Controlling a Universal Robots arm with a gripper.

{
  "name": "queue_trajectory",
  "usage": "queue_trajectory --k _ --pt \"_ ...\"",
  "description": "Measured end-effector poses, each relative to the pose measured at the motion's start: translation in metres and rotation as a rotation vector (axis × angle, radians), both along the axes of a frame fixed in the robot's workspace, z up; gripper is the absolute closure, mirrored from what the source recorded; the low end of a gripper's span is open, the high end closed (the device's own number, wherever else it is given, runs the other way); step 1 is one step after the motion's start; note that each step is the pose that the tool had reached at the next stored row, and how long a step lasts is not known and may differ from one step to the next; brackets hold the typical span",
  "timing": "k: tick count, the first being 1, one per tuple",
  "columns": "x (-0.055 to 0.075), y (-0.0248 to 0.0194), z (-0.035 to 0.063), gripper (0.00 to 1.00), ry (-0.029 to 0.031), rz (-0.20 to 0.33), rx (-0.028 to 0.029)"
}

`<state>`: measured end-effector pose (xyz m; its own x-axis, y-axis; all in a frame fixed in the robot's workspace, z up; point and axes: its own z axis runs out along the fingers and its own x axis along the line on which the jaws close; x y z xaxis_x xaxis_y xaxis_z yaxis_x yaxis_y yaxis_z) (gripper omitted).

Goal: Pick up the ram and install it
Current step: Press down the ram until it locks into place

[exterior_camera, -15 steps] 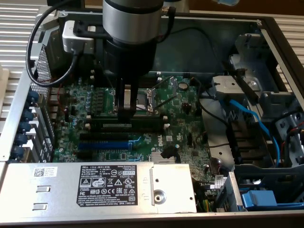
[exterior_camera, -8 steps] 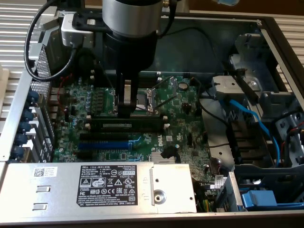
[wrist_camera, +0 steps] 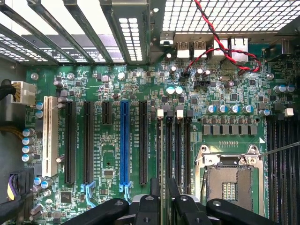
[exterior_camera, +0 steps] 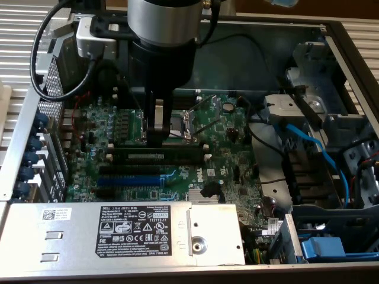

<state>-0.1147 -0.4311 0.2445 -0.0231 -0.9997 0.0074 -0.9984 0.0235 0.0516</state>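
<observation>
- Silver power supply point(exterior_camera: 118, 234) sits nearest us.
- Beyond the blue slot point(exterior_camera: 127, 180), the ram point(exterior_camera: 177, 155) stands on edge on the green motherboard point(exterior_camera: 225, 136).
- Over its middle hangs the gripper point(exterior_camera: 157, 141); we cannot tell its grip.

The gripper point(exterior_camera: 159, 141) is covering part of the CPU socket point(exterior_camera: 180, 124). And the power supply label point(exterior_camera: 133, 228), print's too small to read.

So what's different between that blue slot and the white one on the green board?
The blue slot is narrow; the white slot looks broader. The blue slot ends in a pale blue clip; the white slot shows none. The blue slot has black slots either side; the white slot lies nearer the board's edge. Both are long, empty and parallel.
</observation>
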Motion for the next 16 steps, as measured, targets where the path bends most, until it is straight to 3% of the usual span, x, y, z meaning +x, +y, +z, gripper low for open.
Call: queue_trajectory --k 4,6,16 --pt "0.0 0.0 0.0 0.8 0.0 0.0 0.0" --pt "0.0 0.0 0.0 0.89 0.0 0.0 0.0" --pt "0.0 0.0 0.0 0.9 0.0 0.0 0.0"
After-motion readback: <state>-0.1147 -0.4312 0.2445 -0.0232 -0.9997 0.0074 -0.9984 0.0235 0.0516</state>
